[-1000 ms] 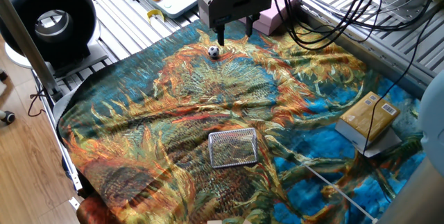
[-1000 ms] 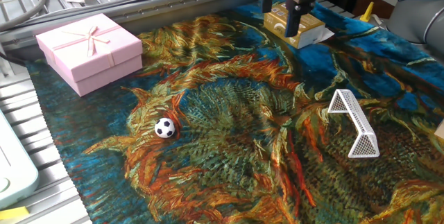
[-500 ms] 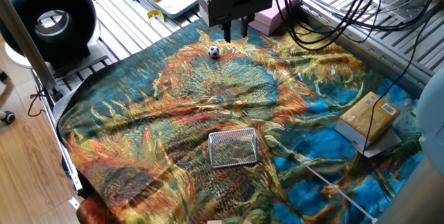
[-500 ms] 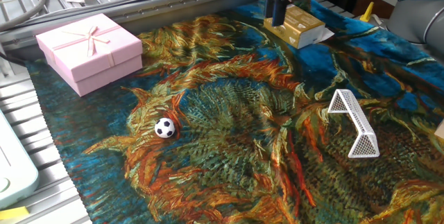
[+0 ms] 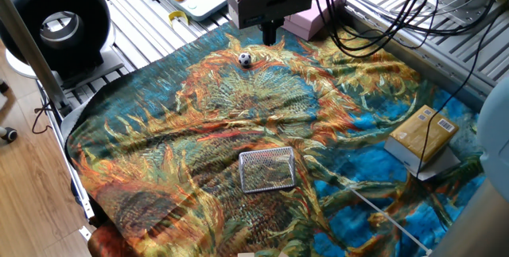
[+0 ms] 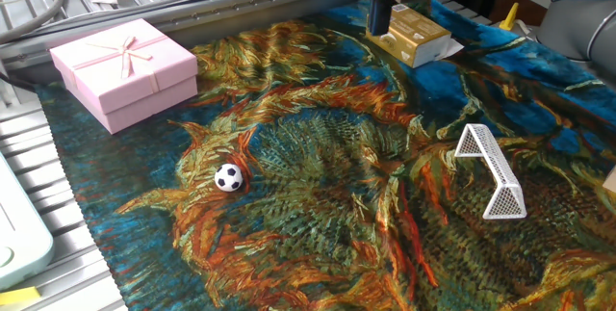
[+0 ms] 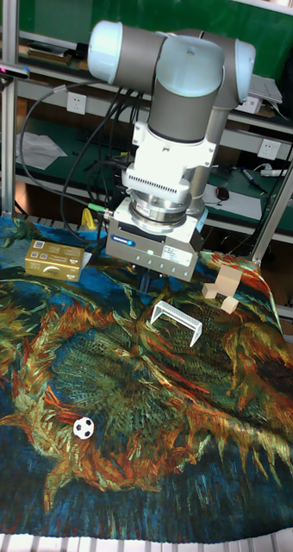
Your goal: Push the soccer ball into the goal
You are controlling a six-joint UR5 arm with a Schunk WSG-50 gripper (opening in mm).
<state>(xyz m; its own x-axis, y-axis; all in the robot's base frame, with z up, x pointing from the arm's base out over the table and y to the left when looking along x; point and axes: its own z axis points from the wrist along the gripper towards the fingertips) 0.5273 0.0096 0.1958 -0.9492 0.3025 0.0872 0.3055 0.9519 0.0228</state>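
One fixed view: the tiny black-and-white soccer ball (image 5: 245, 60) is seen on the sunflower-patterned cloth (image 5: 199, 130), just below the two-finger gripper (image 5: 270, 33), whose fingers are pressed together, nothing held. The silver-grey wire-mesh goal (image 5: 267, 169) lies well apart, nearer the camera.

Other fixed view: ball (image 6: 228, 177) lies near the pink gift box (image 6: 123, 68); goal (image 6: 492, 170) far right.

Tall fixed view: ball (image 7: 84, 427) is apart from goal (image 7: 177, 320).

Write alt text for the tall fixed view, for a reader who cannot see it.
A grey robot arm hangs its claw over a table draped in a sunflower-painting cloth, with a tiny soccer ball lying on the cloth at lower left. A small white mesh goal stands near the middle, just below the claw. A tan box sits at left, wooden blocks at right.
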